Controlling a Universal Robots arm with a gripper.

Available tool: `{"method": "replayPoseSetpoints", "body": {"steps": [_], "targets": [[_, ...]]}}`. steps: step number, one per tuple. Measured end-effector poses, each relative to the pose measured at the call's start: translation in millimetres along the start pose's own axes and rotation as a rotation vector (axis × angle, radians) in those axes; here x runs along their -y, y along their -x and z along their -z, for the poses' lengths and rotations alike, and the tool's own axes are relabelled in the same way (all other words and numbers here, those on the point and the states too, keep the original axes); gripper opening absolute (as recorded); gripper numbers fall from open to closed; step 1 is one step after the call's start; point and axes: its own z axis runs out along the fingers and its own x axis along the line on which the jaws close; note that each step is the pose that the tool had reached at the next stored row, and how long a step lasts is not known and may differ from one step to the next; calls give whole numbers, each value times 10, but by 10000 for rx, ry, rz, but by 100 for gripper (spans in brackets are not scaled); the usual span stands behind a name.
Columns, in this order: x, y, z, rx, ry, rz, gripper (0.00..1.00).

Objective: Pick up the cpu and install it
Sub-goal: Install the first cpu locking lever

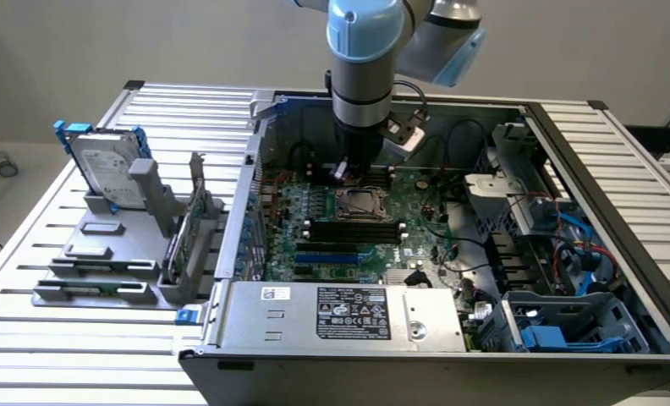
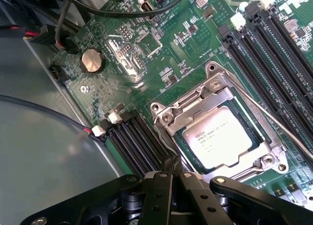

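The cpu (image 2: 217,137), a flat square chip with a silver-grey top and small printed text, lies flat inside the motherboard socket, with the metal socket frame (image 2: 168,120) around it. My gripper (image 2: 172,168) is shut with nothing between its black fingers. Its tips hover just off one edge of the socket frame, beside the cpu and apart from it. In the exterior view the arm reaches straight down into the open computer case, with the gripper (image 1: 348,172) just above and behind the socket (image 1: 364,203).
Black memory slots (image 2: 274,58) run beside the socket, with shorter slots (image 2: 132,142) on the other side. A coin battery (image 2: 91,60) and black cables (image 2: 63,19) lie nearby. A hard drive in a blue frame (image 1: 104,165) stands on a grey rack at the exterior view's left.
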Motion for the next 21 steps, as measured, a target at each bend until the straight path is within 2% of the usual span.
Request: {"method": "replayPoseSetpoints", "body": {"steps": [16,21], "targets": [[-22,-13,-14,11,9,1,11],[-20,-20,13,11,9,0,11]]}}
